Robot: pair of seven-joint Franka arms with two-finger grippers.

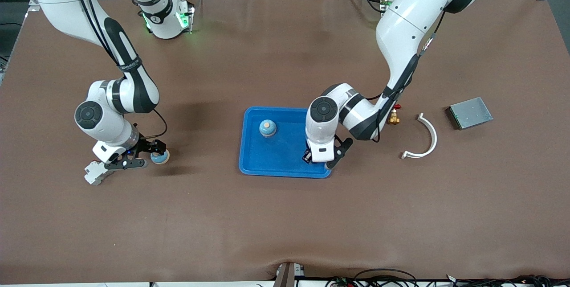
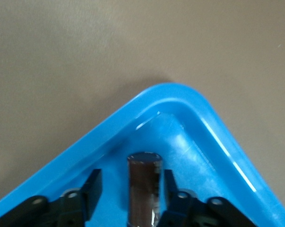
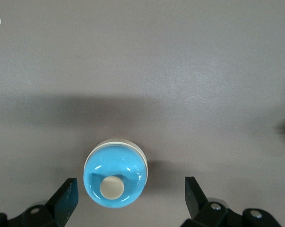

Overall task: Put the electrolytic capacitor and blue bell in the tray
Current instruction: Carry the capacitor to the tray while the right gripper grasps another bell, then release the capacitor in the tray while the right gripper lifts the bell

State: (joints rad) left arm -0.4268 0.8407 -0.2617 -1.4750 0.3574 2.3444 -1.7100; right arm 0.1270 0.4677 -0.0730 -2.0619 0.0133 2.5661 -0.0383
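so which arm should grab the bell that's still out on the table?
Right. The right hand is open with its fingers either side of the blue bell on the table. The left hand is over a corner of the tray, with the capacitor between its fingers.

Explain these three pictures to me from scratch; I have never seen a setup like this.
Two white robot arms stand at a brown table, each ending in a two-finger gripper. The wide picture looks down from a high camera facing them; the other two come from cameras on the arms' wrists.

The left gripper is low in a corner of the blue tray. Its wrist view shows a dark cylinder, the electrolytic capacitor, between open fingers that do not touch it.

The right gripper is open around a blue bell on the table, toward the right arm's end, not yet gripping it. A second blue bell already sits in the tray.

Toward the left arm's end lie a small brass part, a white curved piece and a grey metal box.
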